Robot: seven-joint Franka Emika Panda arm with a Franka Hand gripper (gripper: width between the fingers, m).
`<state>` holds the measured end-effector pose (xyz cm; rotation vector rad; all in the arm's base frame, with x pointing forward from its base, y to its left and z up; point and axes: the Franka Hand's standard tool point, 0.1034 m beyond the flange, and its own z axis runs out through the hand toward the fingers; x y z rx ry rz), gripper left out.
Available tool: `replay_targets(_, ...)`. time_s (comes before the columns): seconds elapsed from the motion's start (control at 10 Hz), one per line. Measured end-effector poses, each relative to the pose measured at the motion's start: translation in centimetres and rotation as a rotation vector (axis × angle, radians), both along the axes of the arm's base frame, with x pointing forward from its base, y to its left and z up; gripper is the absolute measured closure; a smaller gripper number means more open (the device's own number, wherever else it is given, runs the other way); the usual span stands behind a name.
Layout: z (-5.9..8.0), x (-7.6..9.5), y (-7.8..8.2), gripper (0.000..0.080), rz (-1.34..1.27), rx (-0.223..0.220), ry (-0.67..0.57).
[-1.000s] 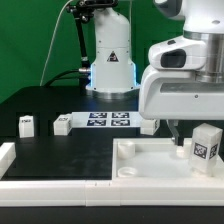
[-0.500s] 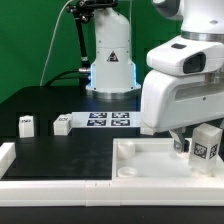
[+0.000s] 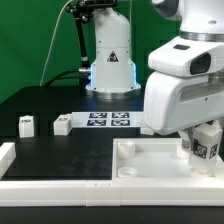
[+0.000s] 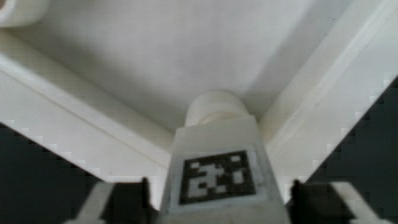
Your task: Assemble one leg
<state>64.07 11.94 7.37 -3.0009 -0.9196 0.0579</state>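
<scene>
A leg (image 3: pixel 206 142), a small white block with a black-and-white tag, stands upright in the near corner of the large white panel (image 3: pixel 150 162) on the exterior view's right. My gripper (image 3: pixel 196 150) has come down around it. In the wrist view the leg (image 4: pixel 217 150) stands between my two fingers (image 4: pixel 125 200), with a narrow dark gap on one side, over the panel's corner (image 4: pixel 143 50). The gripper (image 4: pixel 219 205) is open and straddles the leg.
Two more legs (image 3: pixel 26 125) (image 3: pixel 62 125) lie on the black table at the exterior view's left. The marker board (image 3: pixel 108 120) lies beside them, before the robot base (image 3: pixel 110 60). A white part (image 3: pixel 5 155) shows at the left edge.
My gripper has turned, and the fingers bracket the leg. The leg has stayed in place.
</scene>
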Motion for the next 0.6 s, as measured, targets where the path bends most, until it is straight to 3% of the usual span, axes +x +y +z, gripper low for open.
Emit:
replay_targets(0.1,0.00,0.00,0.00,0.0509,0.000,0.000,0.000)
replay_targets(0.4,-0.01,-0.01,0.02,0.0509,-0.042,-0.001,0.000)
replay_targets(0.6,-0.08,-0.10,0.04,0.0509,-0.304,0.002,-0.003)
